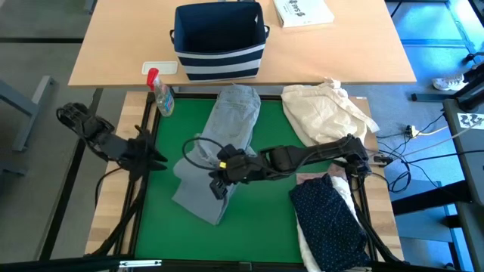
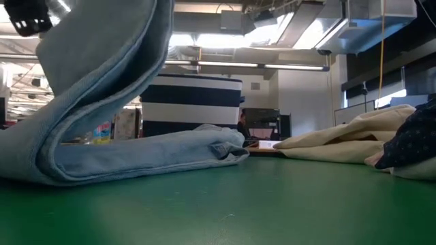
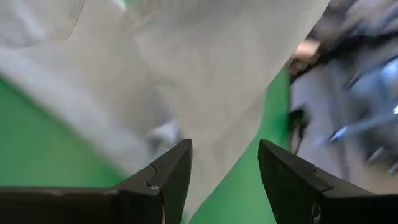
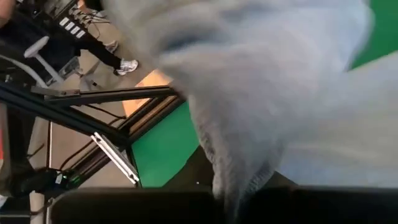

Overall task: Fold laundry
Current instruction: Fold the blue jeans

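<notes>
Light grey jeans [image 1: 227,136]: one end lifted in right gripper [image 1: 219,180]'s closed jaws; long axis toward striped bin [image 1: 219,41]. Left gripper [image 1: 155,155] jaws parted, empty, beside jeans.

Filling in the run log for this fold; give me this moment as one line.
stage: folding jeans | right end effector: shut on jeans, lifting hem over mat | left end effector: open, empty, at mat's left edge

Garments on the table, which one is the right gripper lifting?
The light grey jeans on the green mat: the right gripper pinches their folded-over leg. The navy dotted shirt and cream cloth lie untouched.
</notes>
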